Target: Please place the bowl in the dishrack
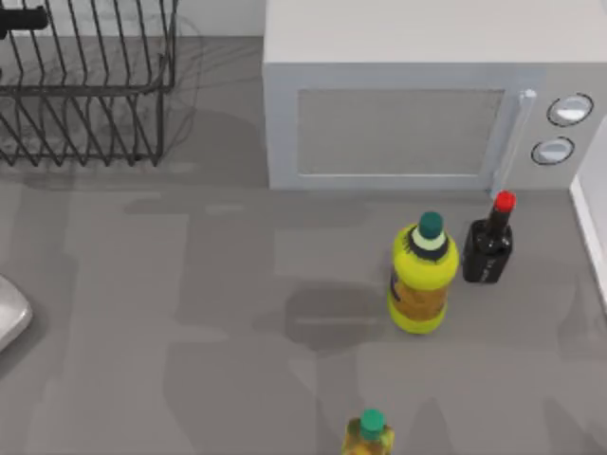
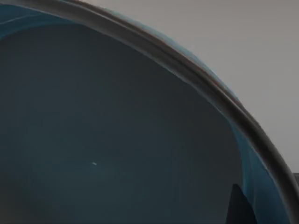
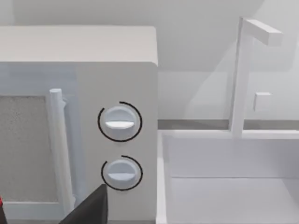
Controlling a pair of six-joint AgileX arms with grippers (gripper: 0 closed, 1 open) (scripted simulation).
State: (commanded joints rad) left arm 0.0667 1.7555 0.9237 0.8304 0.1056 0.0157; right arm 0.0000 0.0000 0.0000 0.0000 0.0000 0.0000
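**Bowl fills your left wrist camera as the rack waits at the bench's far left**

Your grey bench point(image 1: 142, 313) carries, largest first, a microwave point(image 1: 398, 123) at the back with two dials on its right face, then the wire dishrack point(image 1: 85, 85) in the far left corner. Nothing sits in the part of the rack you can see from above. The bowl point(image 2: 117, 140) lies right against your left wrist camera, its blue-grey inside and dark rim curving across the view; whether your left end effector is clenched on it or released cannot be told. In front of the microwave stand a yellow bottle point(image 1: 423, 275) and, just to its right, a smaller black bottle point(image 1: 488, 248) with a red cap.
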